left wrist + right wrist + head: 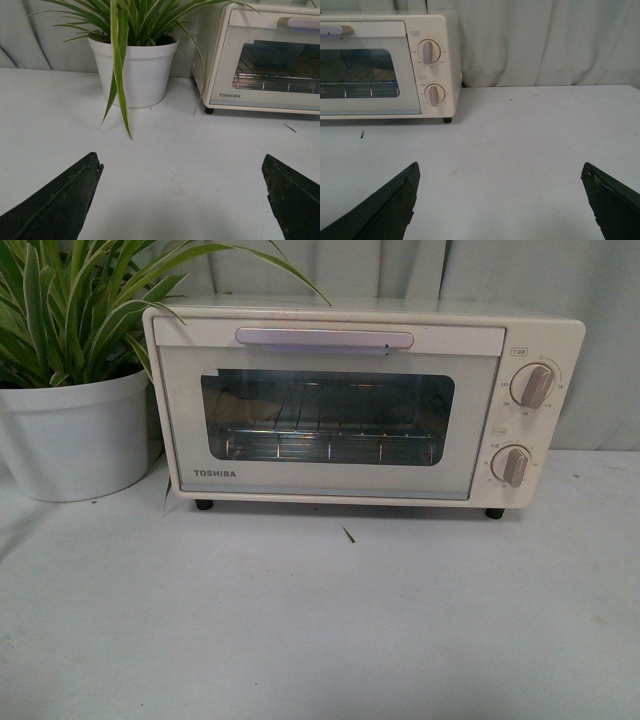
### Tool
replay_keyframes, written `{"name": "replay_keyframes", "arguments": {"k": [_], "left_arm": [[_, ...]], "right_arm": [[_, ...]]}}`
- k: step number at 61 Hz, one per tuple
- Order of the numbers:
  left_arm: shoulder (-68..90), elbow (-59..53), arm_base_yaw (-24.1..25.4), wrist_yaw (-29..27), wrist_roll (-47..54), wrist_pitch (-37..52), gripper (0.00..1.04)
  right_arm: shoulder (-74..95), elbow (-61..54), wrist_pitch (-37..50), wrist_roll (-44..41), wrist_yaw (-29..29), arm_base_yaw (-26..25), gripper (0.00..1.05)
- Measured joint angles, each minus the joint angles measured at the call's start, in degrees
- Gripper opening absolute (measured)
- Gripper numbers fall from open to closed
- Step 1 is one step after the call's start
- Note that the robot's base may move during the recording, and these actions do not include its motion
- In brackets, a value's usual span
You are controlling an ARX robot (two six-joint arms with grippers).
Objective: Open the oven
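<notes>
The cream TOSHIBA oven (340,480) stands at the back of the table, its glass door shut. Its long silver handle (324,338) runs along the door's top. Two beige knobs (533,386) sit on its right side, and a wire rack (330,445) shows through the window. Neither arm shows in the front view. My left gripper (182,165) is open and empty over bare table, well short of the oven (265,100). My right gripper (500,167) is open and empty, short of the oven (435,60) and off to its knob side.
A white pot (72,435) with a long-leaved green plant (70,300) stands just left of the oven; its leaves hang over the oven's top corner. A grey curtain (600,340) hangs behind. A small leaf scrap (348,535) lies on the white table (320,640).
</notes>
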Motion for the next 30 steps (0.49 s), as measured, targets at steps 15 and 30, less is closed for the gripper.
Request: {"name": "replay_keyframes", "arguments": {"k": [15,30], "left_arm": [[0.0,0.0,0.0,0.0,0.0,0.0,0.98],[0.0,0.0,0.0,0.0,0.0,0.0,0.98]], "right_arm": [[0.0,0.0,0.0,0.0,0.0,0.0,0.95],[0.0,0.0,0.0,0.0,0.0,0.0,0.95]]}}
